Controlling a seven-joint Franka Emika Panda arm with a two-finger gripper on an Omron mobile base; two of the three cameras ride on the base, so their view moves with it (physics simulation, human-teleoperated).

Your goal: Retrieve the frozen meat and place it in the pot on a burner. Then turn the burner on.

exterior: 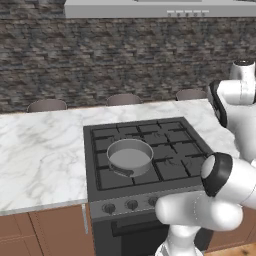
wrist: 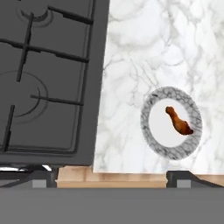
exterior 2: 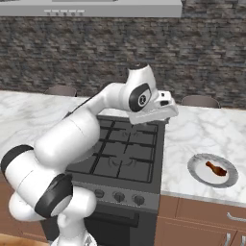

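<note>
The frozen meat (wrist: 178,121), a small reddish-brown chunk, lies on a grey-rimmed plate (wrist: 146,127) on the marble counter right of the cooktop; the meat (exterior 2: 216,168) and plate (exterior 2: 194,166) also show in the right base view. The grey pot (exterior: 130,156) stands on the front left burner (exterior: 107,175) of the dark cooktop, with nothing in it. My gripper (wrist: 111,179) hovers high over the cooktop's right edge, left of the plate. Its fingertips (wrist: 43,179) stand wide apart, open, with nothing between them. The hand (exterior 2: 153,115) hangs above the stove's right side.
Burner knobs (exterior: 132,204) line the stove's front panel. Marble counter (exterior: 40,155) runs on both sides of the cooktop. Stool backs (exterior: 123,99) rise behind the counter, in front of a stone wall. A range hood (exterior: 150,7) hangs overhead.
</note>
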